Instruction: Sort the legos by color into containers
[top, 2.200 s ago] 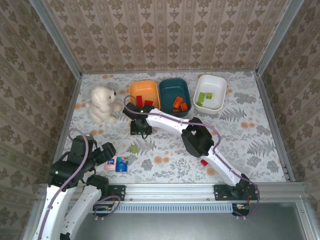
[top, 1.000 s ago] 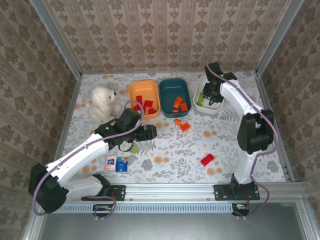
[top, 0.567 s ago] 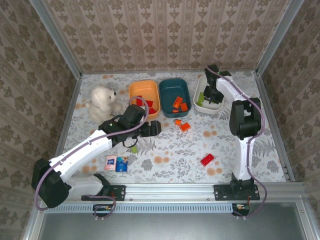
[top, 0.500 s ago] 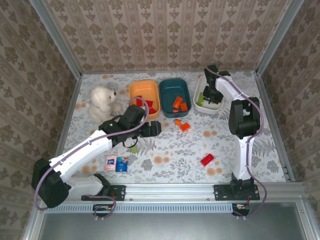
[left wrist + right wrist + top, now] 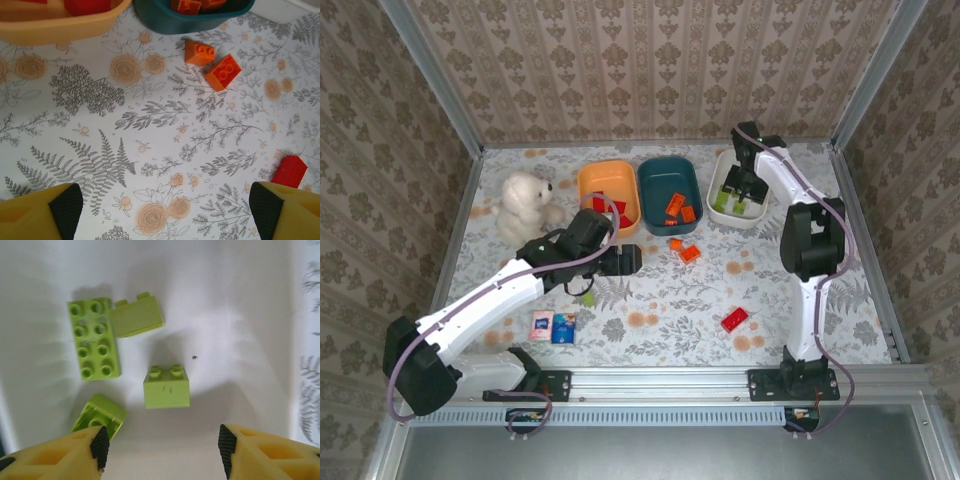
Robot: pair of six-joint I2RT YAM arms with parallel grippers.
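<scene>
My right gripper (image 5: 745, 188) hangs open inside the white bowl (image 5: 750, 212), nothing between its fingers (image 5: 100, 447). Below it on the white bowl's floor (image 5: 240, 300) lie several light green legos: a long brick (image 5: 94, 337), a flat piece (image 5: 136, 316), a small brick (image 5: 166, 386) and an overturned one (image 5: 99, 415) beside the left finger. My left gripper (image 5: 630, 258) is open well above the table, in front of the orange bowl (image 5: 608, 195) and teal bowl (image 5: 670, 195). Two orange legos (image 5: 199, 52) (image 5: 223, 72) lie ahead of it, a red lego (image 5: 289, 171) to the right.
A white stuffed bear (image 5: 525, 208) sits at the left. A pink-and-blue packet (image 5: 552, 327) lies near the front left. One green lego (image 5: 588, 298) rests under my left arm. The red lego (image 5: 734, 320) lies front right. Patterned walls enclose the table.
My right gripper has opened over the white bowl, and a green lego now lies loose below it. My left gripper has moved to the right towards the orange legos.
</scene>
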